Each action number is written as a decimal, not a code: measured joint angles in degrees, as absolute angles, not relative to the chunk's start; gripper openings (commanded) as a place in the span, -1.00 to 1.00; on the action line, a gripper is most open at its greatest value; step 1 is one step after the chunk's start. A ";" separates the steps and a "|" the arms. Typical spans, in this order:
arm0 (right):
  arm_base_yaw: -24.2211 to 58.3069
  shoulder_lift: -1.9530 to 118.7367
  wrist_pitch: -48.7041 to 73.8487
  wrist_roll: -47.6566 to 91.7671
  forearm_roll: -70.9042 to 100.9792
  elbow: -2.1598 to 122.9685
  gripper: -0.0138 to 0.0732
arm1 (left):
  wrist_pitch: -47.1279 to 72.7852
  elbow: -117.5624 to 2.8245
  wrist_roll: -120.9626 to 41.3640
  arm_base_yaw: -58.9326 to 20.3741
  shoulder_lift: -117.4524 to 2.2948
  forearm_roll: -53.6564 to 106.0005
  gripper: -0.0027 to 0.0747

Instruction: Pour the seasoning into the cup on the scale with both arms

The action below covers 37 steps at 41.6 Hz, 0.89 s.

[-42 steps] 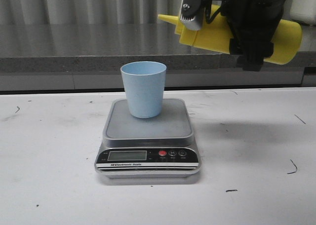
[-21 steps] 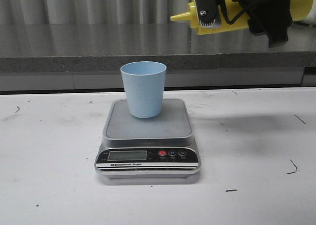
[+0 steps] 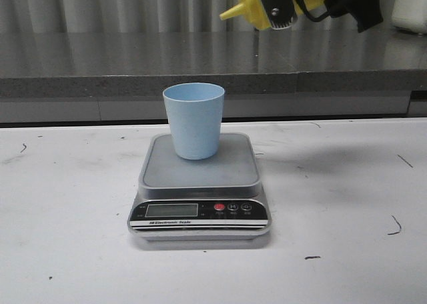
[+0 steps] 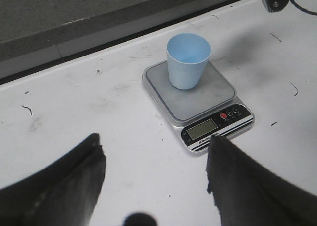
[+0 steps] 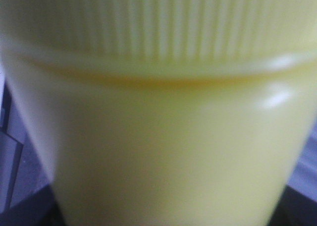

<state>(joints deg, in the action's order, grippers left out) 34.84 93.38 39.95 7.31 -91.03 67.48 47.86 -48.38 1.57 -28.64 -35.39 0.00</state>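
The right gripper (image 3: 293,1) is clamped on the yellow seasoning bottle (image 3: 257,4), held high and tipped, nozzle pointing left, above and right of the pale blue cup (image 3: 194,119). The cup sits upright on the scale (image 3: 199,187), apparently empty. The left gripper (image 4: 153,181) hangs open, well back. Pouring not yet begun, I'd say.

Lab bench: scuffed white table (image 3: 80,184)

Two dark, blurred fingers (image 4: 64,181) of the left gripper (image 4: 153,181) stand spread wide apart above the white scuffed surface (image 4: 99,102). Beyond them, well clear, a small pale blue tapered plastic cup (image 4: 188,60) stands upright on the grey steel platform of a flat digital scale (image 4: 198,104).
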 measured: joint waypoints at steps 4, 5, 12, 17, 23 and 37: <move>34.84 93.38 38.68 7.31 -91.70 67.48 0.11 | 47.86 -48.38 1.57 -28.64 -35.39 0.00 0.20; 34.84 93.38 38.51 7.31 -91.80 67.48 0.11 | 47.86 -48.38 1.57 -28.64 -35.39 0.00 0.20; 34.84 93.38 37.86 7.31 -91.93 67.48 0.11 | 47.86 -48.38 1.57 -28.64 -35.39 0.00 0.20; 34.84 93.38 37.86 7.31 -91.96 67.48 0.11 | 47.86 -48.38 1.57 -28.64 -35.39 0.00 0.20; 34.84 93.38 37.86 6.96 -91.96 67.48 0.11 | 47.86 -48.38 1.57 -28.64 -35.39 0.00 0.20; 34.46 93.38 38.43 -15.94 -82.07 67.48 0.11 | 47.86 -48.38 1.57 -28.64 -35.39 0.00 0.20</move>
<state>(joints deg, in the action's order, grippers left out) 34.46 93.38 38.43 -15.94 -82.07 67.48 47.86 -48.38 1.57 -28.64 -35.39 0.00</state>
